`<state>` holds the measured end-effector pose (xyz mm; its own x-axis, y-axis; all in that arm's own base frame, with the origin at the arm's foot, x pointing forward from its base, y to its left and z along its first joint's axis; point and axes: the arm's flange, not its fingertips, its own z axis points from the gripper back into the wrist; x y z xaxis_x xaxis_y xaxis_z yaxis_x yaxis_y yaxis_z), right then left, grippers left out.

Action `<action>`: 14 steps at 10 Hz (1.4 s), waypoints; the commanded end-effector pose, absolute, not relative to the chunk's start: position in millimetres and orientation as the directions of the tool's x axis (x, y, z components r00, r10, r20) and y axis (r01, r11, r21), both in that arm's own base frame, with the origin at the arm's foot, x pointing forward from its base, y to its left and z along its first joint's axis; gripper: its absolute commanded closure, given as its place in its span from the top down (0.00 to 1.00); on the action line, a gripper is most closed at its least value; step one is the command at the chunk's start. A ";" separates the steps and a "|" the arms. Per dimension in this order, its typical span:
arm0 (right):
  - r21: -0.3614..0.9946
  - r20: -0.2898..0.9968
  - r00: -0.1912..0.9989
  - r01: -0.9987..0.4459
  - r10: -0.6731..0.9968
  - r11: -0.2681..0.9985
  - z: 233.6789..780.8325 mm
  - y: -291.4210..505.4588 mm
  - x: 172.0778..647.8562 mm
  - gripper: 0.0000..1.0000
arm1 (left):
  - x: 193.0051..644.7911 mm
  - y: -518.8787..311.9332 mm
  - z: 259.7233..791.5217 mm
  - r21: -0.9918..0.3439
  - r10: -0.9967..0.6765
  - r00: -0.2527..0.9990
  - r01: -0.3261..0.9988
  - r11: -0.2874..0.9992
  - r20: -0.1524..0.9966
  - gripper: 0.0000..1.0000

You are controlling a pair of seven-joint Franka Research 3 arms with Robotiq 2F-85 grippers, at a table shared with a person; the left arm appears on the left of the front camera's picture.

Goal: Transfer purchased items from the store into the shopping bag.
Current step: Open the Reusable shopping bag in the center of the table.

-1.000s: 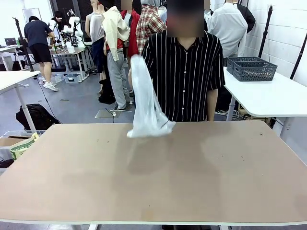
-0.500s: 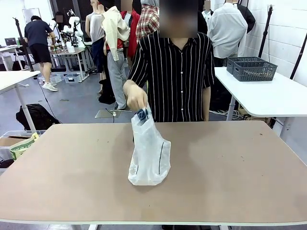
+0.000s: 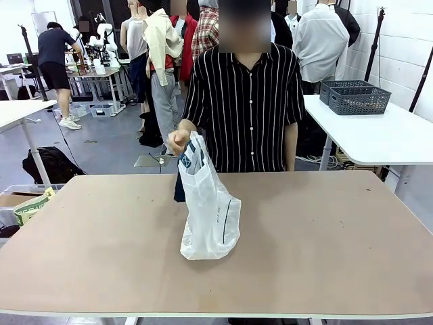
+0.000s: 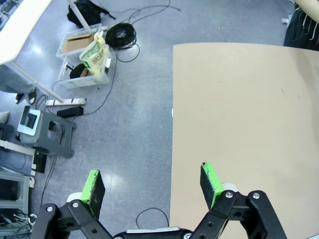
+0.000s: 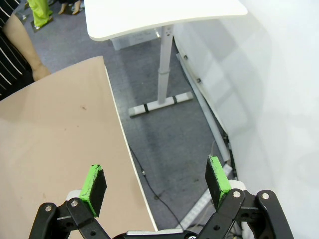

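Observation:
The shopping bag (image 3: 208, 213), translucent white plastic with a dark blue part at its rim, stands on the brown table (image 3: 318, 244) left of centre. A person in a striped shirt holds its top with one hand (image 3: 178, 141) from the far side. The purchased items are out of view. My left gripper (image 4: 152, 185) is open with nothing between its green pads, hanging over the table's edge and the floor beside it. My right gripper (image 5: 156, 181) is open too, above the table's other edge and the grey floor.
A white side table (image 3: 379, 135) at the right carries dark grey lattice baskets (image 3: 358, 98). Below the left gripper lie cables, a clear bin (image 4: 82, 59) and a grey stool (image 4: 47, 132). A white table leg (image 5: 162, 69) stands beyond the right gripper.
The person swung the bag down from the far edge onto the table, then lifted its top higher and pulled it open. Both grippers stayed open.

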<state>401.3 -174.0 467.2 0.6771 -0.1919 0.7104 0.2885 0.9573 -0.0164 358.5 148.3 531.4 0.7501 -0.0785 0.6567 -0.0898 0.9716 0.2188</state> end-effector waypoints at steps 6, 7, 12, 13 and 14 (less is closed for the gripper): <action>-0.029 0.705 0.686 0.279 -0.179 0.960 465.0 -174.0 400.6 1.00 | 357.3 151.3 531.5 0.239 -0.095 0.754 -0.084 0.967 0.650 1.00; -0.029 0.705 0.686 0.279 -0.179 0.960 465.0 -174.0 400.6 1.00 | 357.3 151.3 531.5 0.239 -0.095 0.754 -0.084 0.967 0.650 1.00; -0.029 0.705 0.686 0.279 -0.179 0.960 465.0 -174.0 400.6 1.00 | 357.3 151.3 531.5 0.239 -0.095 0.754 -0.084 0.967 0.650 1.00; -0.029 0.705 0.686 0.279 -0.179 0.960 465.0 -174.0 400.6 1.00 | 357.3 151.3 531.5 0.239 -0.095 0.754 -0.084 0.967 0.650 1.00; -0.029 0.705 0.686 0.279 -0.179 0.960 465.0 -174.0 400.6 1.00 | 357.3 151.3 531.5 0.239 -0.095 0.754 -0.084 0.967 0.650 1.00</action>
